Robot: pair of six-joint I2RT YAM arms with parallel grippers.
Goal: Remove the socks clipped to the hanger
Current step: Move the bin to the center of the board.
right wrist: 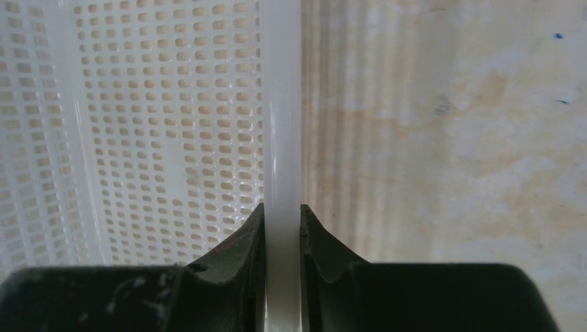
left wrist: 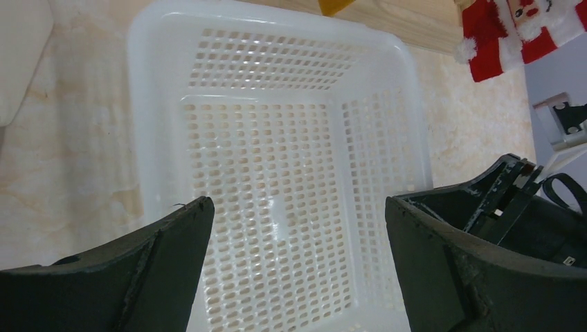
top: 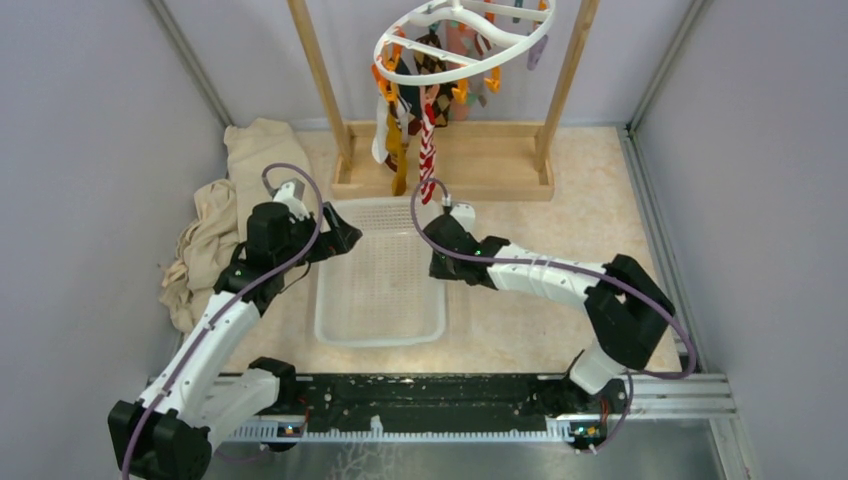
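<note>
The white ring hanger (top: 460,40) hangs at the top of the wooden frame. Several socks dangle from its clips, among them a red-white striped one (top: 427,150), a mustard one (top: 399,150) and a brown argyle one (top: 432,95). My left gripper (top: 348,238) (left wrist: 297,207) is open over the left side of the white perforated basket (top: 380,338), holding nothing. My right gripper (top: 440,266) (right wrist: 282,211) is shut on the basket's right rim (right wrist: 282,104). The tip of the red-white sock (left wrist: 512,34) shows in the left wrist view beyond the basket (left wrist: 138,104).
The wooden frame's base (top: 500,175) lies just behind the basket. A heap of beige cloth (top: 215,235) sits against the left wall. Grey walls close in both sides, and a black rail (top: 420,395) runs along the near edge.
</note>
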